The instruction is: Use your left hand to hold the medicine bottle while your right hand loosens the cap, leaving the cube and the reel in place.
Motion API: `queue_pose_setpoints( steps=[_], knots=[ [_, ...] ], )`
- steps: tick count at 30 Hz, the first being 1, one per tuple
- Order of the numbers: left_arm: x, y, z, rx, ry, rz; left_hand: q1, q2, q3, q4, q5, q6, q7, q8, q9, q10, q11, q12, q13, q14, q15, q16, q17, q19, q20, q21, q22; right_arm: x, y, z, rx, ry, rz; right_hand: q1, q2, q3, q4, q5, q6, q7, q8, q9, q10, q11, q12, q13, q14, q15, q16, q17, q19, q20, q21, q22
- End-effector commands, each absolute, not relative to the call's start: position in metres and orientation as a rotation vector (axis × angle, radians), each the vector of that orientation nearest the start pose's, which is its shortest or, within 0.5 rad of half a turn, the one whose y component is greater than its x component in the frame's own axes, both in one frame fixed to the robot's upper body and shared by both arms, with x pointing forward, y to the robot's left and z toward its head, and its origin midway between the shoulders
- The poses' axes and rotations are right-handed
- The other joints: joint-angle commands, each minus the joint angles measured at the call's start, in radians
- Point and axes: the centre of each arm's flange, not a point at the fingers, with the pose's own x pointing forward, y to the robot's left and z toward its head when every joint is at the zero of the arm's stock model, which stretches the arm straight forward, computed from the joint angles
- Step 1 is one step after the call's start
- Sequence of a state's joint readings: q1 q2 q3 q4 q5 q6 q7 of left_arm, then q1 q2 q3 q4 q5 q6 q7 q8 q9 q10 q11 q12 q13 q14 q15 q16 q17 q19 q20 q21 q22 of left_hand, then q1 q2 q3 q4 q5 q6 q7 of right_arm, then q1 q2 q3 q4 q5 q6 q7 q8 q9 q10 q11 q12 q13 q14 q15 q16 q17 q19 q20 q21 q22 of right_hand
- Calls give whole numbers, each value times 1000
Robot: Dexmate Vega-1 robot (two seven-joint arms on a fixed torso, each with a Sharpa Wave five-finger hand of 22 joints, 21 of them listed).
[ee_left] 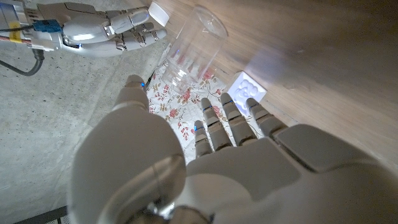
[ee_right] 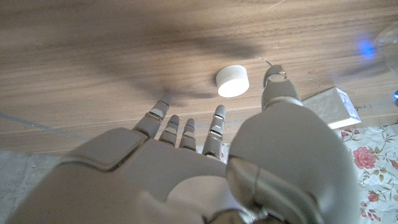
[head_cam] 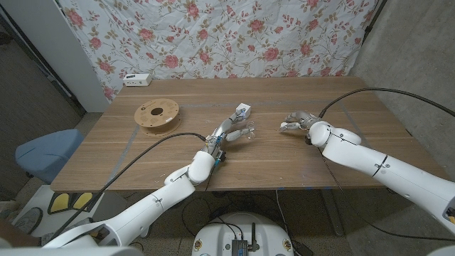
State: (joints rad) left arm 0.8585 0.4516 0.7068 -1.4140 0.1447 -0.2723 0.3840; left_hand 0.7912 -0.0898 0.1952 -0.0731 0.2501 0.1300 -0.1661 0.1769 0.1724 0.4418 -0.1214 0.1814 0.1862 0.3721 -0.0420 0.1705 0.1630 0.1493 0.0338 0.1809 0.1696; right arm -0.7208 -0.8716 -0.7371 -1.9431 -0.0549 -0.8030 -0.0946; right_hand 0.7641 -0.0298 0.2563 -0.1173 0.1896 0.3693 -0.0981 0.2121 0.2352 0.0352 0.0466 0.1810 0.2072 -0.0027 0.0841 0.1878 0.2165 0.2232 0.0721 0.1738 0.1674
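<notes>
Medicine bottle (ee_left: 191, 53): clear, on the counter (head_cam: 284, 163) near mid-table, just past the fingertips of the left robot hand (head_cam: 229, 135). In the left wrist view it sits between thumb and fingers (ee_left: 211, 121) with a gap on the thumb side, so the hand is spread wide around it and not clamped. Its mouth looks open, no cap on it.

Cap (ee_right: 232, 81): white, lying on the counter just ahead of the right robot hand (head_cam: 298, 122). That hand's fingers are apart and hold nothing.

Cube (head_cam: 242, 110) is just beside the bottle on the far side, very close to the left fingertips. Reel (head_cam: 158, 115) is well apart, toward the far left.

My read: the loosening is done and more, the cap is fully off. What's left is a clean exit.

How to do it well:
- Left: pull straight back along the forearm with no sideways sweep; the cube is the nearest thing to bump.
- Fingers wide on the way out. A light, empty-looking bottle will likely tip on any drag.
- Right: lift before retreating, so the fingertips don't flick the cap.
- I can't tell from these views whether the bottle is fully upright; check before letting go.
</notes>
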Motion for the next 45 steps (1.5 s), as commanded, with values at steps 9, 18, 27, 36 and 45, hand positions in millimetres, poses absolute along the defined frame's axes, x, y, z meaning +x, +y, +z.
queue_pose_setpoints(
  steps=[9,18,27,36,45],
  knots=[
    [602,121,-84,592,-821,-199,-11,18,-8,7,3,-7,-10,6,2,-25,-2,0,-1,-29,-73,-4,3,-16,1,1,3,584,-252,-11,-1045,-247,-20,-40,11,-8,17,3,-52,-2,-17,4,-11,7,10,3,-12,4,7,5,-2,-4,11,4],
    [597,125,-80,555,-837,-189,-22,24,-12,12,2,-2,-9,8,2,-30,1,3,-1,-37,-66,-2,3,-19,2,3,3,579,-252,-4,-1018,-287,-21,-62,16,-13,25,0,-97,-22,-31,0,-6,3,16,3,-11,6,12,5,0,-4,14,4],
    [595,129,-72,536,-855,-181,-34,36,-14,20,0,7,-11,10,3,-35,-3,4,-1,-43,-63,1,4,-20,4,4,3,574,-253,1,-960,-354,-35,-75,25,-14,26,-2,-90,-49,-22,-8,29,-18,30,1,5,-2,20,2,15,5,20,3],
    [594,137,-67,490,-865,-172,-46,49,-15,28,-2,13,-7,11,3,-36,0,7,-1,-46,-63,3,4,-18,6,6,4,570,-253,5,-908,-399,-40,-102,39,-18,38,-7,-89,-71,-20,-14,44,-19,34,0,6,-5,23,3,23,6,22,3],
    [598,149,-61,448,-872,-161,-57,68,-12,37,-6,19,-4,12,3,-43,-6,7,-1,-62,-63,0,4,-9,-9,11,4,570,-253,8,-840,-431,-43,-132,49,-25,52,-11,-105,-69,-26,-21,47,-13,31,-3,5,-7,25,4,27,-8,22,4]
  ],
)
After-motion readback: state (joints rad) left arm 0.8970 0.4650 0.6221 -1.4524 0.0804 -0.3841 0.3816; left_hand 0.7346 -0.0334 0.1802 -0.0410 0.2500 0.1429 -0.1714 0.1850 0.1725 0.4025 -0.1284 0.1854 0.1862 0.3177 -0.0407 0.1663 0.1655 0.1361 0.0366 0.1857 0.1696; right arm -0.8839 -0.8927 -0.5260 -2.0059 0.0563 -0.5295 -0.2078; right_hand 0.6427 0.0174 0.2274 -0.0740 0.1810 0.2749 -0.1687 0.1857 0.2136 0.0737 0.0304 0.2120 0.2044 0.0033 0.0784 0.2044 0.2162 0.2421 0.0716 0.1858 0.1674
